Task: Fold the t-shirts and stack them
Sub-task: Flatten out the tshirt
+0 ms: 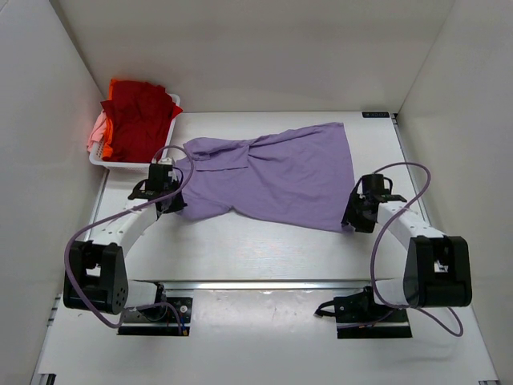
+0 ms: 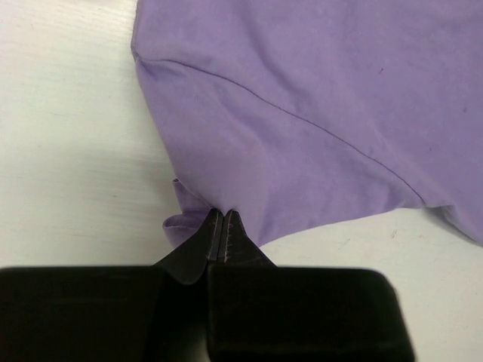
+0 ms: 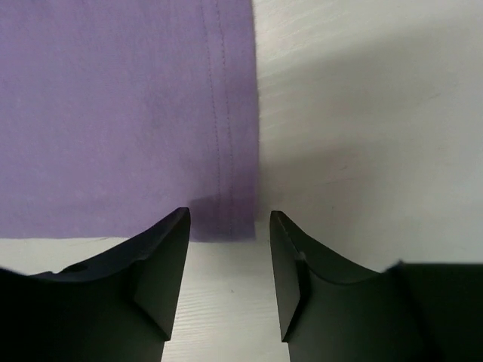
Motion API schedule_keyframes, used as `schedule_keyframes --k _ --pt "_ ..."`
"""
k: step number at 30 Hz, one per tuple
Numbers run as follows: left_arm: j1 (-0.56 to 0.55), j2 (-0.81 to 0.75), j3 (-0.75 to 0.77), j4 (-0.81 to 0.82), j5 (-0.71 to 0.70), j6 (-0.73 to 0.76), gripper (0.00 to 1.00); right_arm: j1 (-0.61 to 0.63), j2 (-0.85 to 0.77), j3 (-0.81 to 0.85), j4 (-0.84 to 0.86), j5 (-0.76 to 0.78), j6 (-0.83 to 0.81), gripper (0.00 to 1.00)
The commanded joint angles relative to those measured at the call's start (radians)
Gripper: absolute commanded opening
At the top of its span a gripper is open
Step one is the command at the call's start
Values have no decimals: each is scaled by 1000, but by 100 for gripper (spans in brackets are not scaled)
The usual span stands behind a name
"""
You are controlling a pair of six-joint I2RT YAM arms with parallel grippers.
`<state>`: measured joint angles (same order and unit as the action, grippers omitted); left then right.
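A lavender t-shirt (image 1: 276,172) lies spread and wrinkled across the middle of the table. My left gripper (image 1: 171,204) is at its near left edge. In the left wrist view the gripper (image 2: 221,216) is shut on a small pinch of the shirt's (image 2: 302,98) hem, and cloth bunches just left of the tips. My right gripper (image 1: 351,222) is at the shirt's near right corner. In the right wrist view it (image 3: 229,219) stands open, and the stitched corner of the shirt (image 3: 113,113) lies flat just ahead of the gap. Red (image 1: 140,112), orange (image 1: 120,83) and pale pink (image 1: 96,128) t-shirts are piled at the back left.
A white plastic basket (image 1: 120,163) holds the pile of t-shirts at the back left, close to my left arm. White walls enclose the table on the left, back and right. Bare white tabletop (image 1: 264,249) lies between the shirt and the arm bases.
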<state>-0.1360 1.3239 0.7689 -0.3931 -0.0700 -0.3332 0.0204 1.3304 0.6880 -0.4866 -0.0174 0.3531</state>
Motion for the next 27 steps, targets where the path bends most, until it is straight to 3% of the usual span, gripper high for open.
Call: schedule_keyframes --k 1,5,7,12,16,19,27 --pt "-2 -34 20 -13 42 -10 0 32 52 28 5 -15 36 42" --pt "-13 -46 12 -13 62 -16 0 73 44 38 -49 8 63 53" --pt "-16 -55 6 -10 70 -21 0 75 20 12 -49 8 81 52" --pt "-17 -66 13 -9 81 -23 0 29 -7 -9 -13 -29 61 0" --pt "-13 -101 55 -18 107 -33 0 42 -42 80 -67 4 1 0" --pt "-2 -195 128 43 131 -56 0 46 -118 261 -131 8 -22 0" --pt "33 -288 589 30 78 -130 0 21 -287 736 -228 17 -77 0"
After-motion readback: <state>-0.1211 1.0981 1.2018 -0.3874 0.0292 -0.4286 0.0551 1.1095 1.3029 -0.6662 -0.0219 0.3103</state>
